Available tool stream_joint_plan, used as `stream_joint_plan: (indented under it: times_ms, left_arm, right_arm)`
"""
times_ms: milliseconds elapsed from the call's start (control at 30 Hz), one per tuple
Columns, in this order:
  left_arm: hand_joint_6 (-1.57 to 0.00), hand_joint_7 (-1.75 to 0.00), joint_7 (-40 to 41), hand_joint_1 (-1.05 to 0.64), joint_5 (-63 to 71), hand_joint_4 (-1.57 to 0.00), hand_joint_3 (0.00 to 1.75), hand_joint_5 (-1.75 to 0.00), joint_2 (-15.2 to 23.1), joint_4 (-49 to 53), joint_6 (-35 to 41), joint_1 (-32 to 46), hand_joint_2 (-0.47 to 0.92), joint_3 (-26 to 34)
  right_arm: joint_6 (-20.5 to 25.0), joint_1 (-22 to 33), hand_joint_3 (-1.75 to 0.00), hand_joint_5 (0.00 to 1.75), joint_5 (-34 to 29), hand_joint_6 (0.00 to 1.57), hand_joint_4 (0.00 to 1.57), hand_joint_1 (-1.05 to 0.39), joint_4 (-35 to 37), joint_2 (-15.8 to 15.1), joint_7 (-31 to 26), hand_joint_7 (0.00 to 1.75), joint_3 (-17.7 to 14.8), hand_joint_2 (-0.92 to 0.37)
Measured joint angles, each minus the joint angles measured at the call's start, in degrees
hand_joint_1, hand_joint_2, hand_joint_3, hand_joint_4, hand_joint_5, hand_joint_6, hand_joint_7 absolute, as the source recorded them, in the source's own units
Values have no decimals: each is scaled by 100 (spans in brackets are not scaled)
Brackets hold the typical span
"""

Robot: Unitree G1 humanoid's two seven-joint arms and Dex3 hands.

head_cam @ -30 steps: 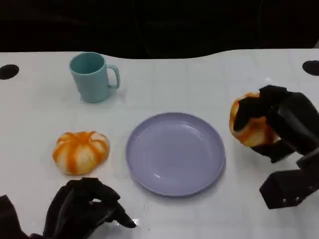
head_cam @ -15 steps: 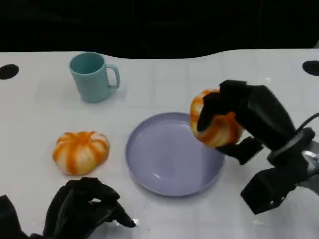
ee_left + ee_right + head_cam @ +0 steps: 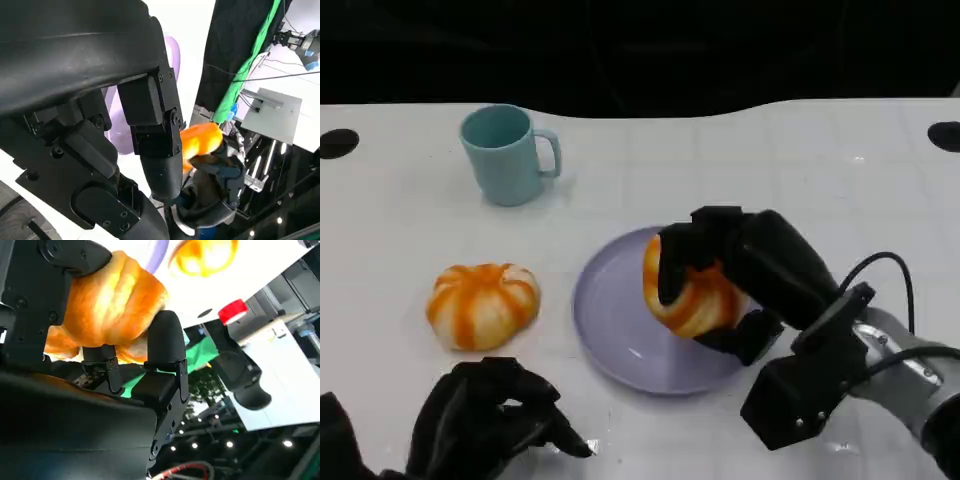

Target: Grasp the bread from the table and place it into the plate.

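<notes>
Right hand [image 3: 720,275] grips a bread [image 3: 692,295] over the plate's [image 3: 610,320] right half; left hand [image 3: 485,420] curled, holding nothing.

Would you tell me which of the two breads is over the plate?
The bread held over the plate by the right robot hand; the other bread lies on the table.

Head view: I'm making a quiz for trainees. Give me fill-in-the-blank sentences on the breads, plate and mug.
1. The right hand grips a bread over the ____.
2. The other bread lies on the table, on the plate's ____ side in the picture.
3. The mug's colour is ____.
4. The left hand holds ____.

Missing words: plate; left; teal; nothing
</notes>
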Motion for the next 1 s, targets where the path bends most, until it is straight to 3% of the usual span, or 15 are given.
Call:
stream_joint_plan:
  times_ms: [100, 200, 300, 367, 433, 500, 667, 1000]
  left_arm:
    - [-157, -23, 2, -100, 2, -157, 0, -50, -1, -15, 0, 10, 57, -5]
    - [-157, -23, 2, -100, 3, -157, 0, -51, -1, -29, 0, 17, 57, -8]
    - [-157, -24, 2, -102, 10, -157, 1, -51, -1, -32, 0, 25, 57, -11]
    - [-157, -24, 3, -103, 40, -157, 1, -52, 0, -43, -3, 32, 57, -16]
    - [-157, -24, 4, -103, 63, -157, 0, -52, 0, -63, -3, 42, 57, -27]
    - [-157, -24, 4, -103, 64, -157, 0, -52, 0, -81, -3, 49, 57, -28]
    - [-157, -24, 4, -103, 65, -157, 0, -52, 0, -105, -3, 53, 57, -34]
    - [-157, -23, 3, -103, 67, -157, 0, -51, 0, -110, -5, 56, 57, -40]
  right_arm:
    - [-82, -44, -152, 173, 7, 91, 101, -1, 262, 63, 47, 145, 23, -22]
    - [-115, -88, -129, 145, 18, 90, 95, -5, 413, 75, 203, 100, 40, -31]
    - [-101, -123, -100, 112, 34, 77, 74, -13, 490, 74, 358, 60, 40, -40]
    - [-9, -128, -71, 78, 67, 63, 54, -26, 492, 70, 604, 31, 41, -56]
    - [114, -128, -28, 55, 87, 54, 40, -39, 452, 25, 930, 12, 57, -82]
    - [216, -127, -17, 45, 79, 47, 31, -47, 332, -69, 1145, 4, 87, -90]
    - [507, -105, -18, 39, 84, 38, 15, -60, -161, -325, 1679, 0, 129, -92]
    - [822, 348, -17, 42, 369, 36, 9, -62, -1213, -811, 2304, 0, -67, -92]
